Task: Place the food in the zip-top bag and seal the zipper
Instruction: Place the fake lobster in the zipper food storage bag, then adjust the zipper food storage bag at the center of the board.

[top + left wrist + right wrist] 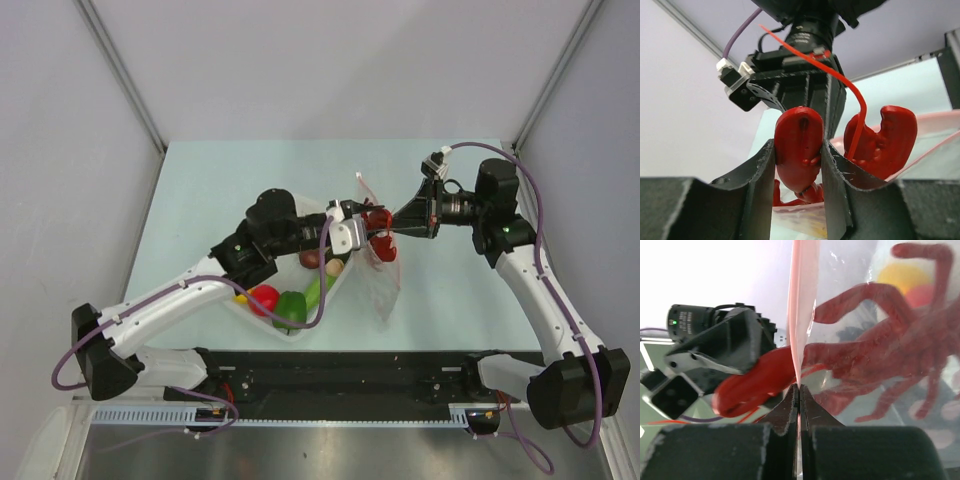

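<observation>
My left gripper is shut on one claw of the red lobster and holds it at the mouth of the clear zip-top bag. The lobster's other claw shows beside the pink zipper strip. My right gripper is shut on the zipper strip and holds the bag's edge up. In the right wrist view the lobster's body and legs show through the bag's plastic, with a yellow piece inside the bag.
A white mesh basket sits under my left arm. It holds a red tomato, a green pepper, a cucumber, a dark plum and a beige mushroom. The two grippers are almost touching.
</observation>
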`<state>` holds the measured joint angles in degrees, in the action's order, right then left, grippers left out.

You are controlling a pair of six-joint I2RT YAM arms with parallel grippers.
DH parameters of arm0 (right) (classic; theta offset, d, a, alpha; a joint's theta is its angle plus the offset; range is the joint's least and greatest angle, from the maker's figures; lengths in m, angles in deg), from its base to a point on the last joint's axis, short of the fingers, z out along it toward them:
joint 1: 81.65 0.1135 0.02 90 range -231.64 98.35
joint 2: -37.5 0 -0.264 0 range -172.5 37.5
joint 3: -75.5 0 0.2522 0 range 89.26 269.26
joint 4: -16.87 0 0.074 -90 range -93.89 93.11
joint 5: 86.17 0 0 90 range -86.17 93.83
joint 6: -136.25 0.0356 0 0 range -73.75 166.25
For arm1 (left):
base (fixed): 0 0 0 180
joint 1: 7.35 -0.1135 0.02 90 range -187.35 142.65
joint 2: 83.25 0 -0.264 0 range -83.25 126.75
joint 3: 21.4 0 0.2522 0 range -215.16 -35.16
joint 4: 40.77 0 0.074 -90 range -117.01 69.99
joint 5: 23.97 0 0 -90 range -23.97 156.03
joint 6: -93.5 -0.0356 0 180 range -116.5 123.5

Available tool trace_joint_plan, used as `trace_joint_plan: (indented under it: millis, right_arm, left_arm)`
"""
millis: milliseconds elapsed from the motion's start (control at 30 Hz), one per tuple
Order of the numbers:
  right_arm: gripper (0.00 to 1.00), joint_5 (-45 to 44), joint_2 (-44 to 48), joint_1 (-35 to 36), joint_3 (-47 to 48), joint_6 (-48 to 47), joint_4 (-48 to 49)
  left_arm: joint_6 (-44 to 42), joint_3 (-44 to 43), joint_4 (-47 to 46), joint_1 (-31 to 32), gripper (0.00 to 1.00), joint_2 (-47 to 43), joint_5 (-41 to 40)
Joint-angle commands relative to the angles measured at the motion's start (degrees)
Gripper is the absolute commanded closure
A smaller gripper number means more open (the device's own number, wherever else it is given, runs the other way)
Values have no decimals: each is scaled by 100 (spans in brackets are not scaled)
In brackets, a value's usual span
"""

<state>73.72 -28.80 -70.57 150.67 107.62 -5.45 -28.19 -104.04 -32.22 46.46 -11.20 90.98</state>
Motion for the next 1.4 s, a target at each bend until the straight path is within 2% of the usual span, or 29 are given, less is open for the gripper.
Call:
trace_joint_plan:
  millis: [0, 167, 367, 467, 500, 600, 733, 933, 1067, 1200, 1367]
  right_arm:
    - [100, 455, 188, 35, -15, 560, 574]
    - [100, 613, 188, 9, -23, 719, 733]
    - [100, 658, 241, -52, -94, 754, 733]
    - [100, 719, 214, -131, -146, 798, 750]
    - [100, 728, 206, -166, -173, 816, 759]
    - [100, 781, 170, -211, -252, 991, 986]
    - [100, 807, 153, -237, -331, 1123, 1268]
    - [100, 860, 135, -254, -331, 1176, 1427]
    - [100, 912, 135, -281, -314, 1176, 1480]
    - [100, 957, 153, -316, -270, 1167, 1559]
    - [100, 948, 153, -316, -270, 1027, 1506]
  left_arm:
    - [-1015, 261, -472, 174, 100, -147, -175]
    - [-1357, 376, -331, 271, 100, -112, -139]
    - [-1533, 121, 238, 298, 87, 19, -236]
    - [-1648, -46, 695, 298, 68, 20, -166]
    - [-1648, -81, 758, 298, 55, 2, -157]
    - [-1657, -134, 1030, 298, 23, -112, -69]
    - [-1517, -196, 1154, 298, 13, -244, -69]
    - [-1446, -503, 1644, 245, 12, -385, 1]
    - [-1621, -530, 2278, 122, 20, -569, 326]
    - [-2463, -311, 3016, 78, 32, -876, 642]
    - [-2755, -292, 3685, 69, 37, -912, 669]
